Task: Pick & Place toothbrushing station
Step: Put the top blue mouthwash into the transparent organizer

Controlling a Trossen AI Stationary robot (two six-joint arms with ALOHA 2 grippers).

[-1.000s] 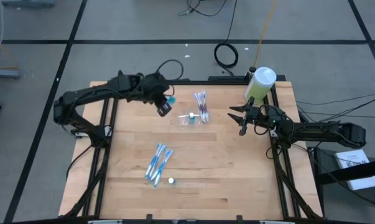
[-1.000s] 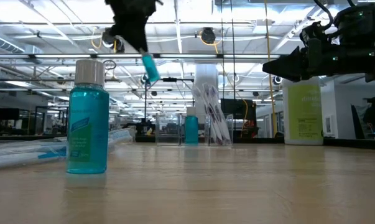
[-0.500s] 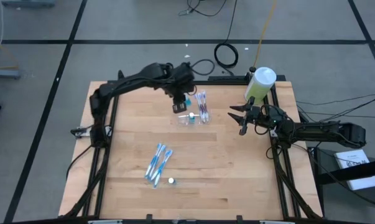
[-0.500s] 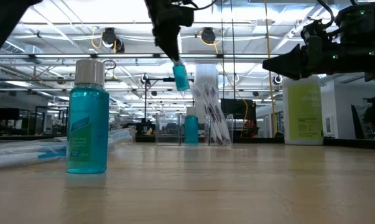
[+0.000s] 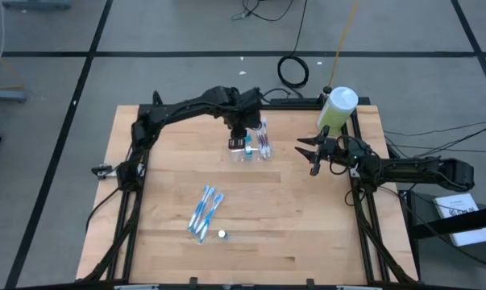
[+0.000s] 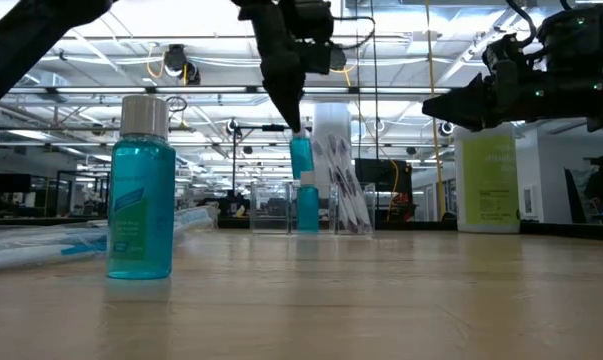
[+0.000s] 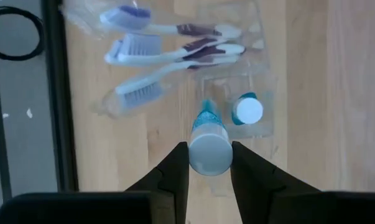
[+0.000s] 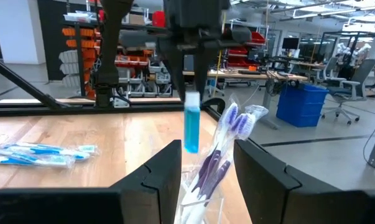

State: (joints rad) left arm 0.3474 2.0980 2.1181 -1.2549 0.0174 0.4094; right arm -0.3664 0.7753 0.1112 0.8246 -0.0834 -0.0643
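Observation:
The toothbrushing station is a small clear plastic tray at the table's far middle. Purple toothbrushes in a clear bag and a small teal bottle stand in it. My left gripper is above the tray, shut on a second small teal bottle with a white cap. My right gripper is open and empty, held above the table to the right of the tray; its wrist view looks at the tray. My left gripper pinches the small teal bottle by its white-capped top end between the two fingers. The fingers come from above, pointing down. The bottle hangs upright below the fingers, lifted clear, just over the tray and beside the bottle that stands there.
A large green bottle with a white cap stands at the far right corner. A bundle of blue toothbrushes lies on the near middle of the table, with another small teal bottle standing next to it.
My left gripper has carried the teal bottle toward the table's right edge, from left of the tray to over it, and has gone down toward the tray. The bottle has turned from tilted to upright. My right gripper has kept still.

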